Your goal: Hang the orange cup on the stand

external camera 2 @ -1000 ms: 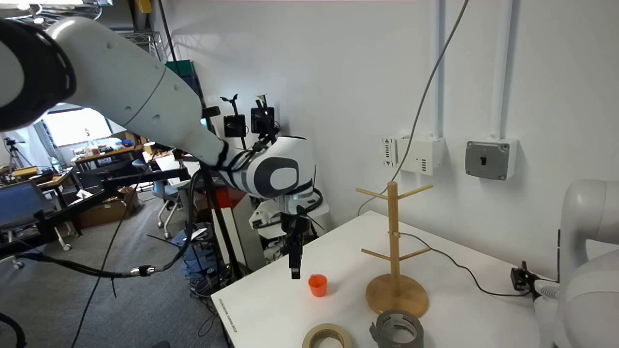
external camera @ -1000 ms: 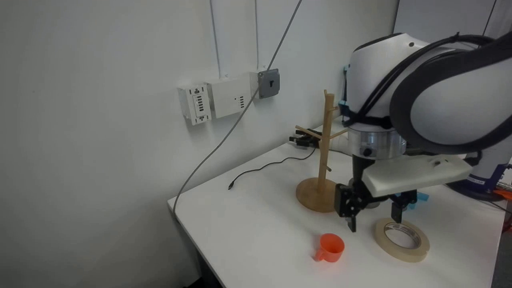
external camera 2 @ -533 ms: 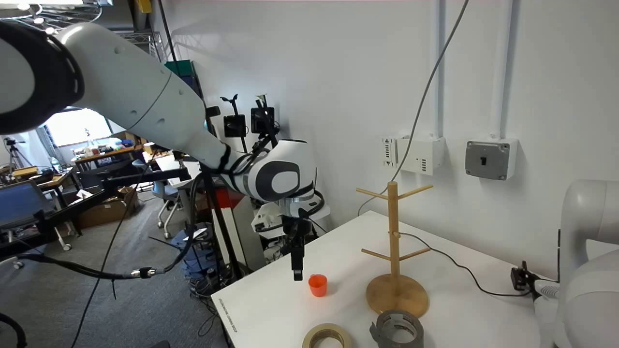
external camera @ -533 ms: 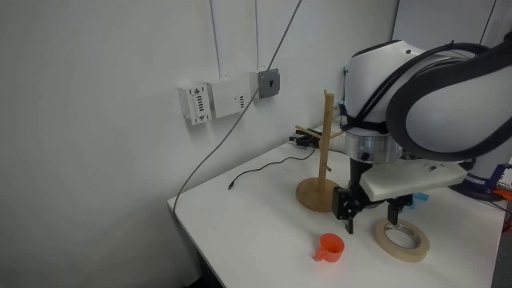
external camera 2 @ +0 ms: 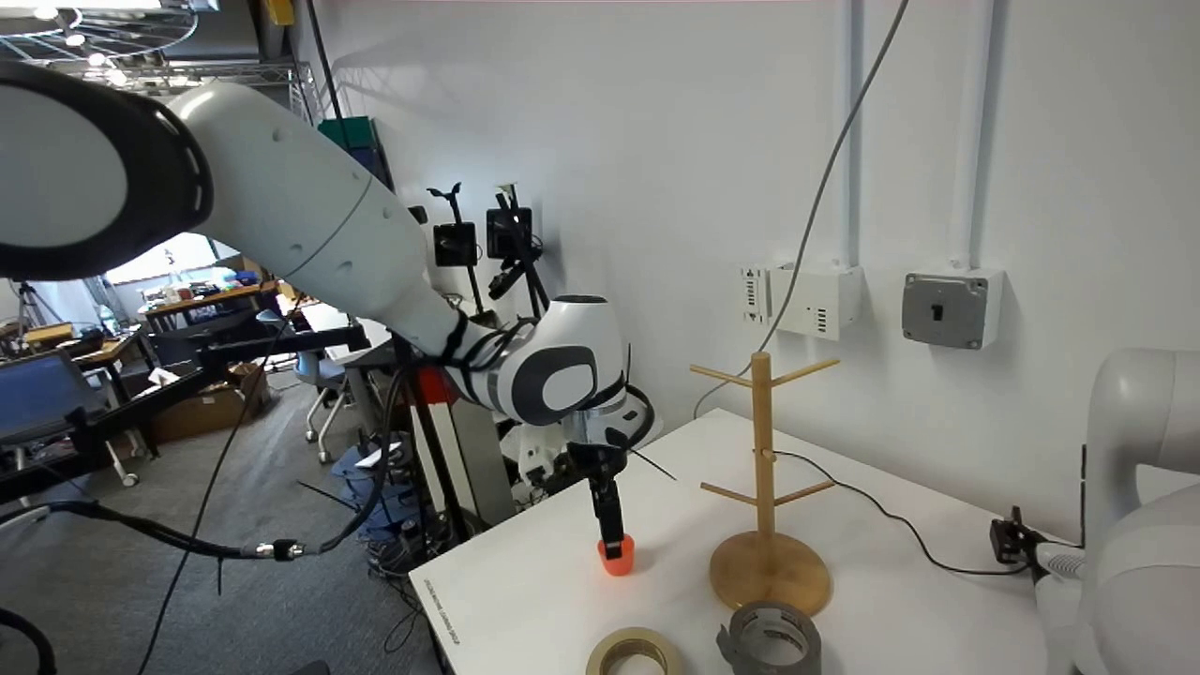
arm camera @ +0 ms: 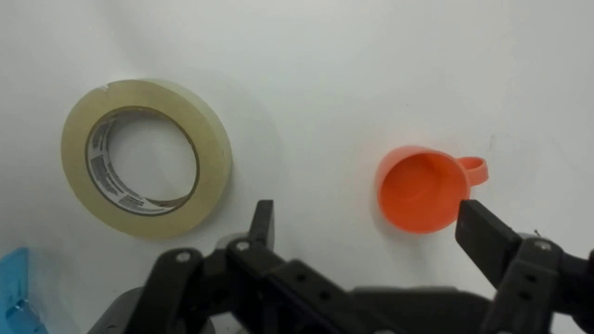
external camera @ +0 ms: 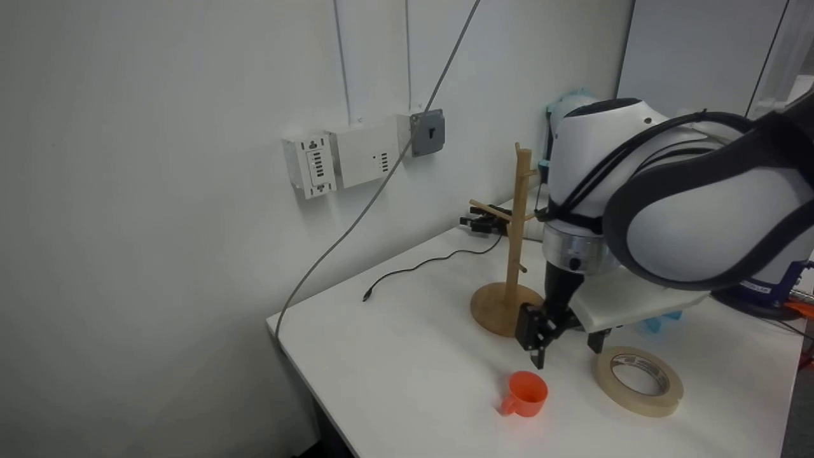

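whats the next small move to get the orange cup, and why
I'd probably shift the open jaws sideways, toward the side where the orange cup has its handle, before lowering. In the wrist view the cup sits off-centre from the gap, much nearer the jaw at the picture's right, and its handle lines up with that jaw's tip, so coming straight down might catch it.

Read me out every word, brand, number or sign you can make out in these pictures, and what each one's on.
Nothing reads clearly enough to quote.
Tan tape roll, inside its core: print, too blurred.
White table, near an edge: a line of lettering, too small.
White column, label: too small.
Orange cup and stand: none visible.
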